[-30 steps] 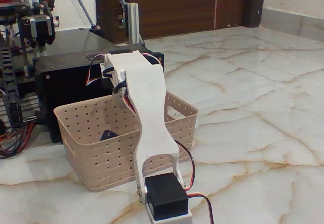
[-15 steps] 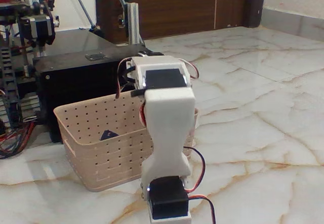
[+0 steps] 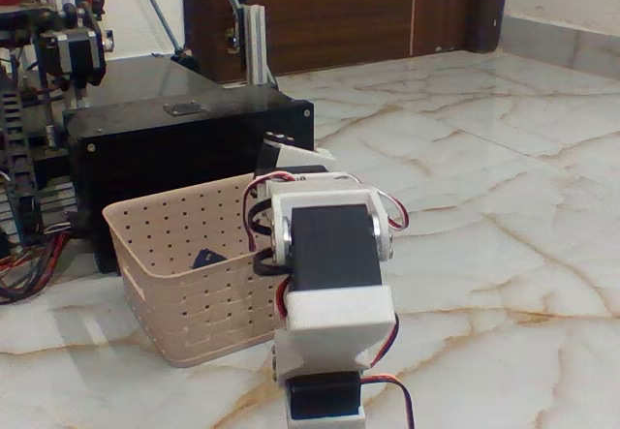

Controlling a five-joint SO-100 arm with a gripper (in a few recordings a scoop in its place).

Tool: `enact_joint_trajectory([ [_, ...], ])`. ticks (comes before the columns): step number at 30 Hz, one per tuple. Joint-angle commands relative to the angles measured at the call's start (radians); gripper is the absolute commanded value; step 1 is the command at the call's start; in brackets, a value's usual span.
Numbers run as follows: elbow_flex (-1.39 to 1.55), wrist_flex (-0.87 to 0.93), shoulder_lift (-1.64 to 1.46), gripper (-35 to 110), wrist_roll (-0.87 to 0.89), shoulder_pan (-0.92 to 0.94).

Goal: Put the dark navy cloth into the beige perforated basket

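nearest the camera in the fixed view, the white plastic arm with its black servo block [image 3: 334, 255] is seen folded low, blocking the right part of the rectangular beige perforated plastic basket [image 3: 179, 303]. the two-finger gripper is hidden behind the arm's own body; whether the fingers are open or closed cannot be told.

inside the basket, against the far wall, the small dark navy cloth [image 3: 205, 258] is observed as a small folded patch above the near rim. it is judged to lie in the basket, apart from the arm. the placing step is therefore judged complete and the arm parked; no further move is judged necessary beyond holding clear of the basket.

only a corner of the cloth is visible, so its long axis and heading cannot be determined.

behind the basket, a large glossy black box [image 3: 184, 143] is noted, on the marble floor [image 3: 484, 206].
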State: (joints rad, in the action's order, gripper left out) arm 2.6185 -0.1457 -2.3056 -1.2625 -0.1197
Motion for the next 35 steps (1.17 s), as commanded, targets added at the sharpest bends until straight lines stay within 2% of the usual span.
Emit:
enact_joint_trajectory([
  [1,0.035,-0.035,-0.061,0,-0.025,0.006],
  [8,0.351,-0.377,-0.12,0,-0.092,0.026],
  [14,0.463,-0.489,-0.12,0,-0.129,0.04],
  [20,0.463,-0.499,-0.12,0,-0.153,0.038],
  [25,0.463,-0.52,-0.12,0,-0.249,0.038],
  [35,0.463,-0.537,-0.117,0,-0.264,0.038],
])
